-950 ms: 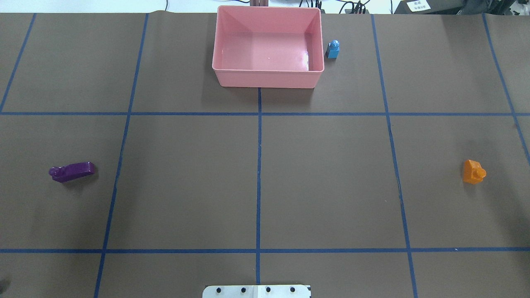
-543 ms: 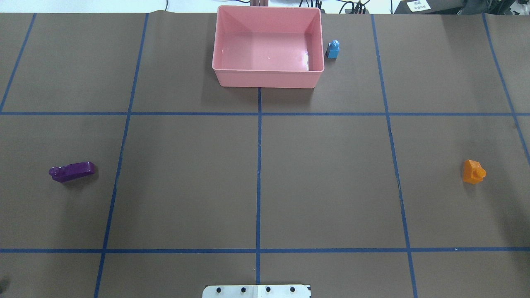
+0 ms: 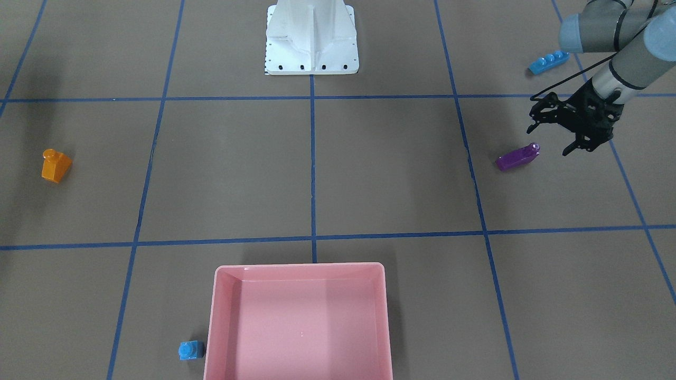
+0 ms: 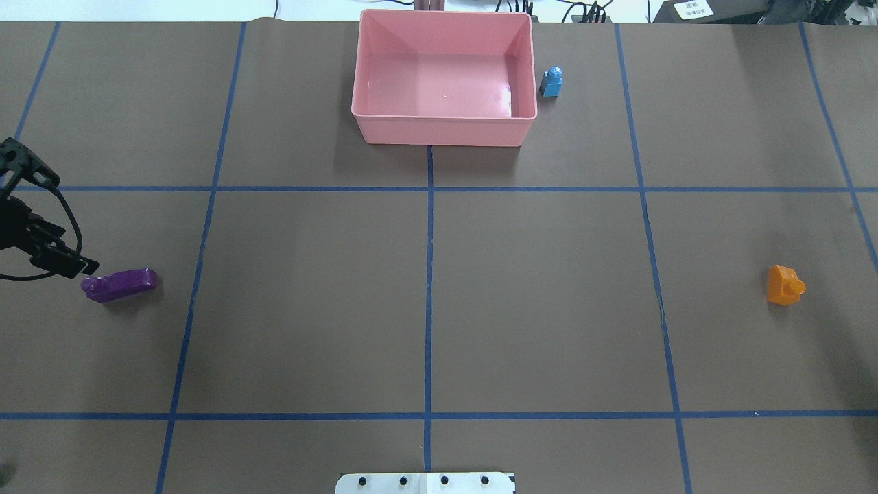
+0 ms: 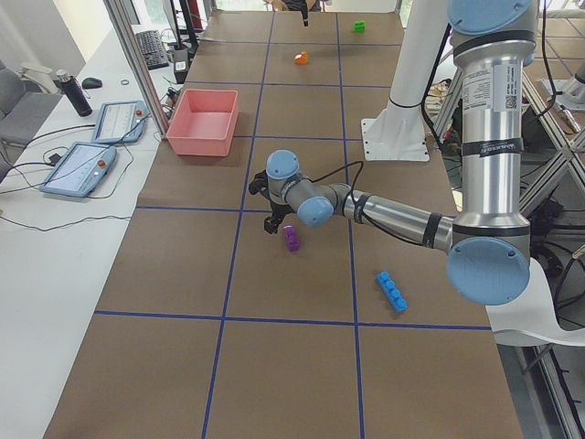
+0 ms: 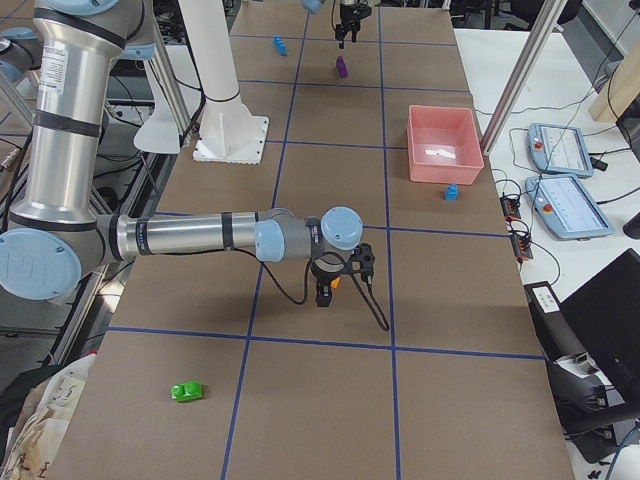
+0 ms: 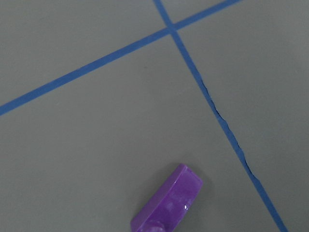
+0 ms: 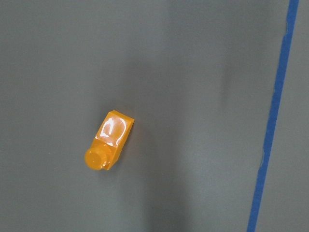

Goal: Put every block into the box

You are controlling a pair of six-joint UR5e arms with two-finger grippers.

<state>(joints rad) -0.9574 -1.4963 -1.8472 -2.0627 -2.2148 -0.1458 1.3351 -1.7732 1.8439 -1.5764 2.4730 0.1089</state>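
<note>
The left gripper (image 3: 547,142) hung with its jaws spread wide and nothing between them, just beside the studded end of the purple block (image 3: 517,157) on the side away from the table's middle, and apart from it. The left wrist view caught only part of that block at its bottom edge, close to a blue tape line. The right gripper (image 6: 324,291) showed only in the side views, low over the orange block (image 4: 784,285); its jaws were wide open. In the right wrist view the orange block lay left of centre, its stud pointing down and to the left. The box (image 4: 443,140) stood at the table's (image 4: 549,309) far edge from the robot, on the centre line. The blue cube (image 4: 551,81) sat just beside the box's wall on the robot's right, outside it. The long blue block (image 3: 548,62) lay near the left arm, well apart from the box. The green block (image 6: 186,391) lay near the table's right end, farther out than the orange one.
</note>
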